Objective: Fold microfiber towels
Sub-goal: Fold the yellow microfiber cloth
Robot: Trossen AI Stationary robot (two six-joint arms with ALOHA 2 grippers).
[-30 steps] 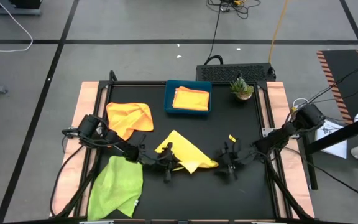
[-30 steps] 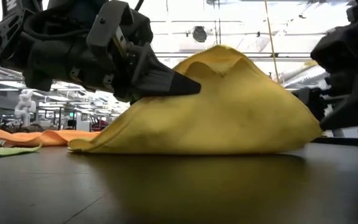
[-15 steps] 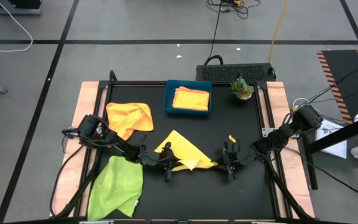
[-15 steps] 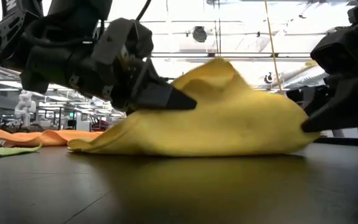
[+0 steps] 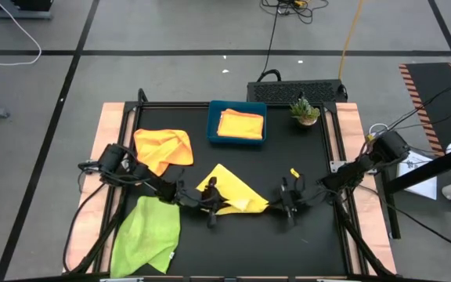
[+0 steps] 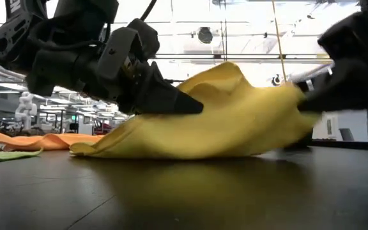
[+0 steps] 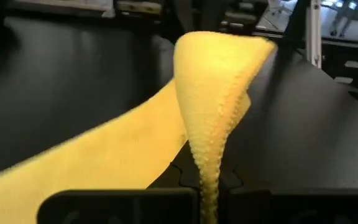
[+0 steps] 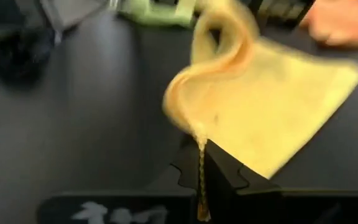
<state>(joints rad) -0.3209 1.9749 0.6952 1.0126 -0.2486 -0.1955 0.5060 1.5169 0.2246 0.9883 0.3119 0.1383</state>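
Now both grippers pinch the yellow towel

i count four towels on my bench: one yellow towel, one lime green towel, one orange towel lying loose, and one orange towel in the tray. there is one blue tray, one small potted plant, and two pincers: my left pincer and right pincer.
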